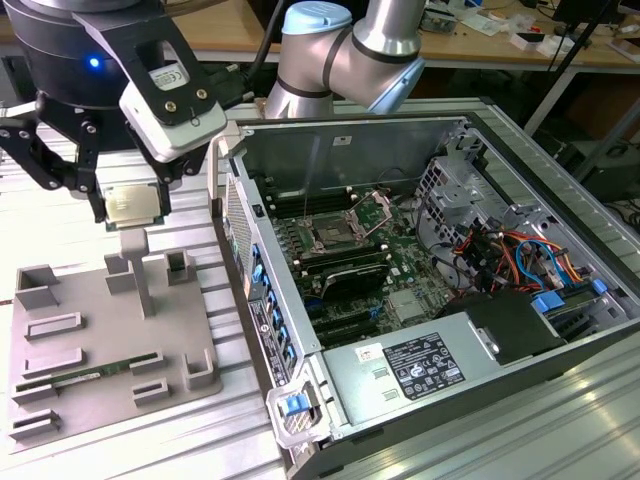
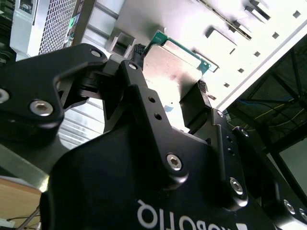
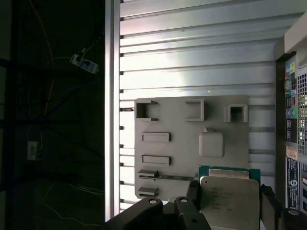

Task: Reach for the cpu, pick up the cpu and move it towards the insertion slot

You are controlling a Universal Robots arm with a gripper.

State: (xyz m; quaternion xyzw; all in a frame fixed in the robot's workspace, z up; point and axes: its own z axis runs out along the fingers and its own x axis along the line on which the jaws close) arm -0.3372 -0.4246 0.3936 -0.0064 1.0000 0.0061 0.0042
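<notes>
Arm hangs over the grey fixture plate, gripper clamped on the cpu, chip clear above its pedestal. The insertion slot sits well apart, beyond the case rim.

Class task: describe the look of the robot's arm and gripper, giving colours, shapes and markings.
The arm is silver-grey tubing with a pale blue joint cap. The gripper is black, with jointed link fingers, silver screw heads, a blue light and white lettering.

Harsh glare, deep dark shadows
</notes>
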